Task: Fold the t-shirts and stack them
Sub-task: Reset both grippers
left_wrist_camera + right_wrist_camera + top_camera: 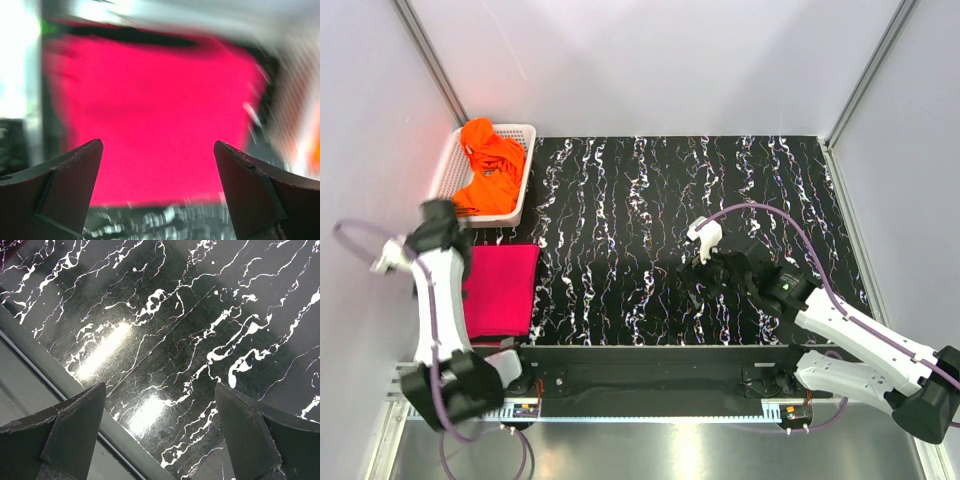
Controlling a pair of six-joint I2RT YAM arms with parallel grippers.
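Black veined mat [650, 200] lies under the right hand [160, 390], released; left hand [157, 150], released, faces the pink t-shirt [502, 290].

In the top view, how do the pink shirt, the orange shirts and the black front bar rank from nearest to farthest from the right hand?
1. Black front bar, at the near edge, close beside the right hand.
2. Pink shirt, lying flat at the left side.
3. Orange shirts, in the basket at the far left corner.
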